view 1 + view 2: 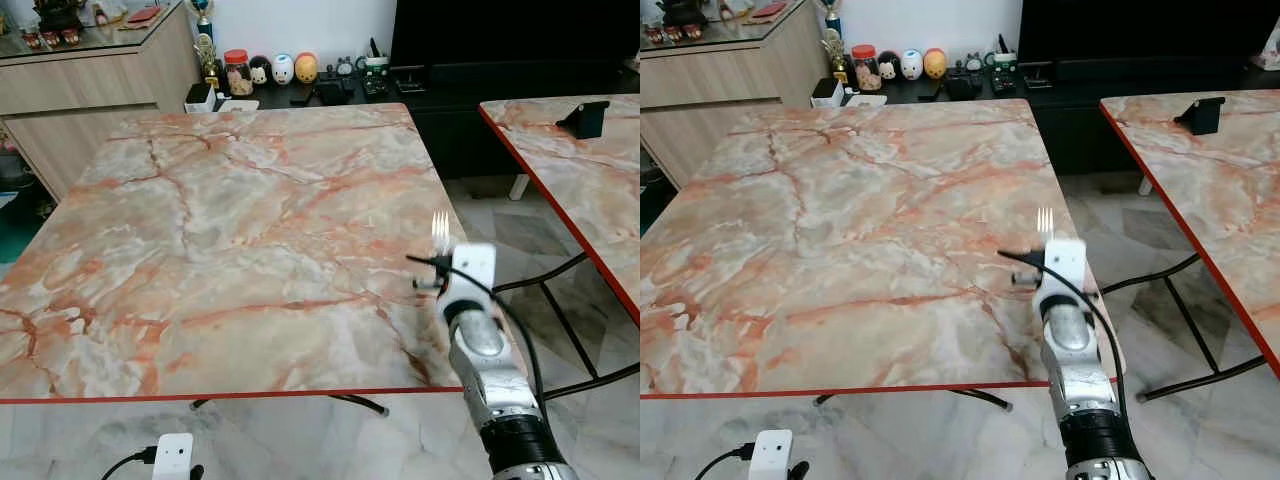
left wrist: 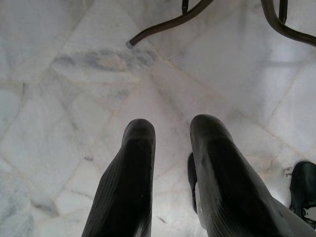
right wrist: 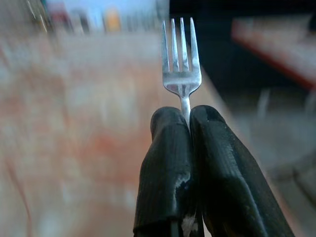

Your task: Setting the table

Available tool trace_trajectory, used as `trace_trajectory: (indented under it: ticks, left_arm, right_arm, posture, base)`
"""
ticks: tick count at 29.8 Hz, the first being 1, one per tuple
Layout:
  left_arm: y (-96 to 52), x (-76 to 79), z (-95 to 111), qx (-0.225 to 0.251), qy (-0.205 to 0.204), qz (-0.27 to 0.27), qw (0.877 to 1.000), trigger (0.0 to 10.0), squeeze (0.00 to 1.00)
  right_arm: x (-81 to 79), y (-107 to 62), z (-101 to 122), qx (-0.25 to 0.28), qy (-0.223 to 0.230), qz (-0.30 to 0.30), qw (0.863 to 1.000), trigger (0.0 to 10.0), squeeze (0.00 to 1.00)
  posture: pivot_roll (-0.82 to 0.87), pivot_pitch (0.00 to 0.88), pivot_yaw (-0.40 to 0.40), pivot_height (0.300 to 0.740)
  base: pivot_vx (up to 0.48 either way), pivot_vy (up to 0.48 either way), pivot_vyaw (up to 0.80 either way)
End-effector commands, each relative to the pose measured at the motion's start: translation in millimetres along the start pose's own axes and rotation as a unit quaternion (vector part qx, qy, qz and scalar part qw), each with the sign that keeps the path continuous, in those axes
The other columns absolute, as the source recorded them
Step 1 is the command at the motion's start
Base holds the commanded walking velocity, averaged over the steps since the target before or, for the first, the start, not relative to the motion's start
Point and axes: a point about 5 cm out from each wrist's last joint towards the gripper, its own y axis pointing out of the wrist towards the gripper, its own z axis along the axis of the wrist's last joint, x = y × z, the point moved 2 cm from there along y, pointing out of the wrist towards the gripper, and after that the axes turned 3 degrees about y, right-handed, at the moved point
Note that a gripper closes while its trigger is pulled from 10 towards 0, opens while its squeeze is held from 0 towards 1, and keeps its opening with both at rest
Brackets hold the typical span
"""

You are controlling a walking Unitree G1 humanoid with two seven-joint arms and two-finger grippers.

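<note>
We're carrying a fork (image 3: 181,74) in the right tool (image 3: 186,116), fingers pinched tight together on the thin neck just below the tines, which are pointing up and away from the wrist. In the head views the fork is sitting over the right side of the marble tabletop (image 1: 230,230), close to its right edge, not touching it yet as far as we can tell.

The grip is what's worrying us — we're holding a slim, slick bit of metal between two rounded pads, so the fork could pivot or slide out if it bumps the stone on the way down. The other risk is placement: we're hovering so near the right edge that a sloppy release could send the fork off onto the floor (image 2: 74,98). The right wrist view is blurry too, so we're probably mid-motion — letting go now would be bad.

The left tool (image 2: 170,131) is hanging low over the floor, fingers a little apart, holding nothing.
</note>
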Motion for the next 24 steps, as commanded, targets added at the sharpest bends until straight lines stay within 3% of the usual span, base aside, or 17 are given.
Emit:
trace_trajectory:
  ticks: [1, 11, 19, 24]
  left_arm:
    - [-1.5, -3.9, -6.4, -0.013, 0.003, 0.005, 1.000, 10.0, 0.00]
    - [-2.0, -2.3, -7.4, -0.012, 0.004, 0.002, 1.000, 10.0, 0.00]
    - [-2.0, -0.4, -7.2, -0.011, 0.013, -0.006, 1.000, 10.0, 0.00]
    - [-0.5, -5.0, -1.1, 0.000, 0.040, -0.003, 0.999, 10.0, 0.00]
  right_arm:
    - [-4.2, -4.7, 14.1, 0.046, -0.007, 0.008, 0.999, 10.0, 0.00]
    - [-8.9, -20.1, 30.0, 0.106, -0.018, 0.026, 0.994, 10.0, 0.00]
    - [-6.5, -22.4, 31.5, 0.108, -0.020, 0.014, 0.994, 10.0, 0.00]
    - [-6.1, -20.4, 36.5, 0.113, -0.008, -0.003, 0.994, 10.0, 0.00]
  posture:
    - [-0.07, 0.000, 0.049, 0.740]
    - [-0.08, 0.000, 0.045, 0.740]
    - [-0.08, 0.000, 0.061, 0.740]
    - [-0.10, 0.000, 0.069, 0.740]
  base:
    - [0.000, 0.000, 0.00]
    - [0.000, 0.000, 0.00]
    - [0.000, 0.000, 0.00]
    - [0.000, -0.134, 0.00]
